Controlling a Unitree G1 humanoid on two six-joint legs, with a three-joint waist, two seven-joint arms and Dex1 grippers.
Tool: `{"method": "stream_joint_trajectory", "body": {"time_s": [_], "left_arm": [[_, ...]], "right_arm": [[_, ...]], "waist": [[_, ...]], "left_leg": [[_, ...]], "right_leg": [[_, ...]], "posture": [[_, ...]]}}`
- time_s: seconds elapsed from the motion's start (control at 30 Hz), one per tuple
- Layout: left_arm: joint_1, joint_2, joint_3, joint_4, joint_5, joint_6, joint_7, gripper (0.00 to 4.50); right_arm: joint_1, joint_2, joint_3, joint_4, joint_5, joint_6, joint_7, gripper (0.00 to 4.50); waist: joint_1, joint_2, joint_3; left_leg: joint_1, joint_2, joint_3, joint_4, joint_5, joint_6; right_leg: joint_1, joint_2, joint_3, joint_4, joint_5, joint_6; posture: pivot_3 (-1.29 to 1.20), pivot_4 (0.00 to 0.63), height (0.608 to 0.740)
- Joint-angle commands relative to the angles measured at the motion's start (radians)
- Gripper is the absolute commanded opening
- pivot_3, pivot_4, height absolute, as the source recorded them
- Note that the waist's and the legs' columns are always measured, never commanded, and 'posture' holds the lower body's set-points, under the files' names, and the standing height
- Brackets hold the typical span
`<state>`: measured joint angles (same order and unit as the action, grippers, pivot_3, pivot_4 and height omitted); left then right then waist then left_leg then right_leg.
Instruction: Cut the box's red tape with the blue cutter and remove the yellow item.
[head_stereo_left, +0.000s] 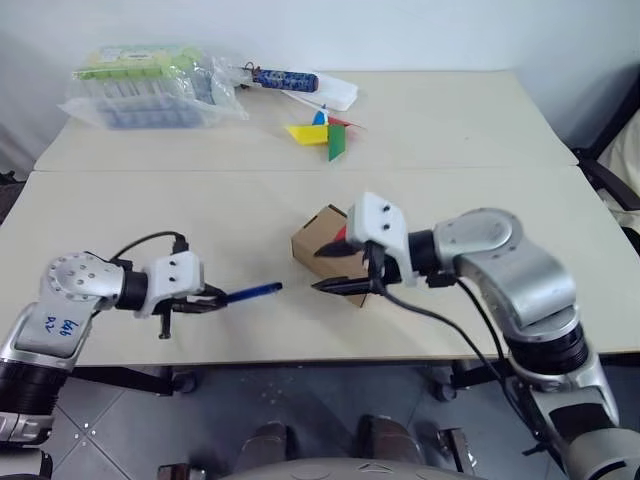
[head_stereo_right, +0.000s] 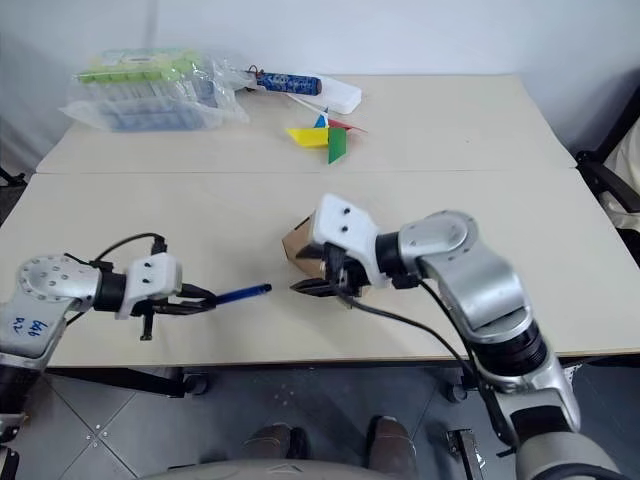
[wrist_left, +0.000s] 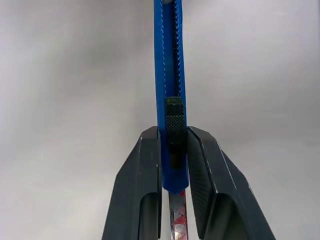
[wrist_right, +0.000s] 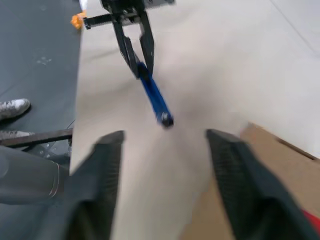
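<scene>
The small brown cardboard box (head_stereo_left: 315, 232) sits on the near table, just right of the middle, with a bit of red tape (head_stereo_left: 341, 236) showing on its top beside my right hand. My right gripper (head_stereo_left: 320, 272) hovers over the box's near left side, pointing left, open with nothing between its fingers (wrist_right: 107, 165). To the left, my left gripper (head_stereo_left: 215, 297) is shut on the blue cutter (head_stereo_left: 255, 291), whose handle end points right toward the box with a gap between them. The left wrist view shows both fingers clamped on the cutter (wrist_left: 169, 65). The yellow item is hidden.
At the far left of the back table lie a clear plastic package with green labels (head_stereo_left: 150, 85) and a blue-patterned tube (head_stereo_left: 285, 78). A multicoloured paper pinwheel (head_stereo_left: 322, 133) lies beside them. The table's front edge (head_stereo_left: 300, 360) runs close under both hands.
</scene>
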<state>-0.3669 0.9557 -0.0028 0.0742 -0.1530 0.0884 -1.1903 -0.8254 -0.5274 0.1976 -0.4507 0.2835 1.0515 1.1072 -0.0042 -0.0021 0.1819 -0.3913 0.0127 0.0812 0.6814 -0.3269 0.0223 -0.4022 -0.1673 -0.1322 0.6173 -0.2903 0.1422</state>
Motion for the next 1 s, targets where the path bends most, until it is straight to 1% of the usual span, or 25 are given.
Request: {"method": "stream_joint_trajectory", "body": {"time_s": [0.03,0.07,0.1,0.13,0.23,0.3,0.4,0.57,0.7,0.83,1.0], "left_arm": [[-0.06,-0.015,0.051,0.069,-0.009,-0.096,0.032,0.4],[-0.077,-0.021,0.059,0.094,-0.013,-0.122,0.038,0.4],[-0.094,-0.025,0.068,0.124,-0.016,-0.162,0.04,0.4],[-0.107,-0.028,0.077,0.15,-0.02,-0.192,0.038,0.4],[-0.142,-0.045,0.098,0.205,-0.045,-0.265,0.028,0.4],[-0.173,-0.062,0.111,0.244,-0.057,-0.352,0.025,0.4],[-0.261,-0.109,0.119,0.327,-0.062,-0.514,0.037,0.4],[-0.343,-0.168,0.108,0.397,-0.052,-0.644,0.071,0.4],[-0.371,-0.2,0.091,0.421,-0.044,-0.696,0.085,0.4],[-0.385,-0.219,0.079,0.429,-0.04,-0.71,0.091,0.4],[-0.392,-0.242,0.068,0.412,-0.045,-0.7,0.099,0.4]], "right_arm": [[-0.097,-0.019,-0.073,0.02,0.072,0.11,-0.044,4.1],[-0.125,-0.022,-0.088,0.042,0.084,0.136,-0.062,4.45],[-0.166,-0.024,-0.097,0.087,0.081,0.173,-0.092,4.48],[-0.198,-0.024,-0.101,0.128,0.08,0.183,-0.111,4.48],[-0.275,-0.014,-0.109,0.224,0.09,0.216,-0.161,4.48],[-0.327,0.0,-0.115,0.283,0.104,0.25,-0.188,4.48],[-0.394,0.042,-0.143,0.349,0.147,0.323,-0.221,4.48],[-0.478,0.123,-0.18,0.442,0.205,0.409,-0.267,4.48],[-0.531,0.177,-0.202,0.526,0.233,0.435,-0.301,4.48],[-0.555,0.202,-0.206,0.575,0.256,0.435,-0.319,4.48],[-0.529,0.258,-0.19,0.592,0.265,0.411,-0.362,4.48]], "waist": [[0.0,0.0,0.0],[0.0,0.0,0.0],[0.0,-0.001,0.0],[-0.001,-0.001,0.0],[-0.003,-0.001,0.0],[-0.004,-0.001,0.0],[-0.008,-0.001,0.001],[-0.018,-0.002,0.001],[-0.027,-0.002,0.001],[-0.028,-0.002,0.001],[-0.03,-0.002,0.001]], "left_leg": [[0.0,-0.001,0.0,0.0,-0.001,0.0],[-0.002,-0.001,0.001,0.0,-0.001,0.0],[-0.003,-0.002,0.002,0.0,-0.001,0.0],[-0.006,-0.002,0.002,0.001,-0.001,0.0],[-0.006,-0.002,0.011,0.001,-0.001,0.0],[-0.008,-0.001,0.011,0.001,-0.001,0.0],[-0.01,-0.002,0.011,0.001,-0.001,0.0],[-0.011,-0.002,0.011,0.001,-0.001,0.0],[-0.011,-0.002,0.011,0.001,-0.001,0.0],[-0.011,-0.002,0.011,0.001,0.0,0.0],[-0.011,-0.002,0.011,0.001,0.0,0.0]], "right_leg": [[0.0,0.0,0.0,0.0,0.0,0.0],[-0.002,0.0,0.0,0.0,0.0,0.0],[-0.004,0.0,0.0,0.001,0.0,0.0],[-0.007,0.0,0.0,0.001,0.0,0.0],[-0.009,0.0,-0.001,0.003,0.0,0.0],[-0.01,0.0,-0.001,0.002,0.0,0.0],[-0.012,0.0,-0.001,0.002,0.0,0.0],[-0.011,0.0,-0.002,0.002,0.001,0.001],[-0.012,0.0,-0.003,0.002,0.001,0.001],[-0.012,0.0,-0.003,0.002,0.001,0.001],[-0.012,0.0,-0.003,0.002,0.001,0.001]], "posture": [[0.0,0.15,0.74],[0.0,0.15,0.74],[0.0,0.15,0.74],[0.0,0.15,0.74],[0.0,0.15,0.74],[0.0,0.15,0.74],[0.0,0.15,0.74],[0.0,0.15,0.74],[0.0,0.15,0.74],[0.0,0.15,0.74],[0.0,0.15,0.74]]}}
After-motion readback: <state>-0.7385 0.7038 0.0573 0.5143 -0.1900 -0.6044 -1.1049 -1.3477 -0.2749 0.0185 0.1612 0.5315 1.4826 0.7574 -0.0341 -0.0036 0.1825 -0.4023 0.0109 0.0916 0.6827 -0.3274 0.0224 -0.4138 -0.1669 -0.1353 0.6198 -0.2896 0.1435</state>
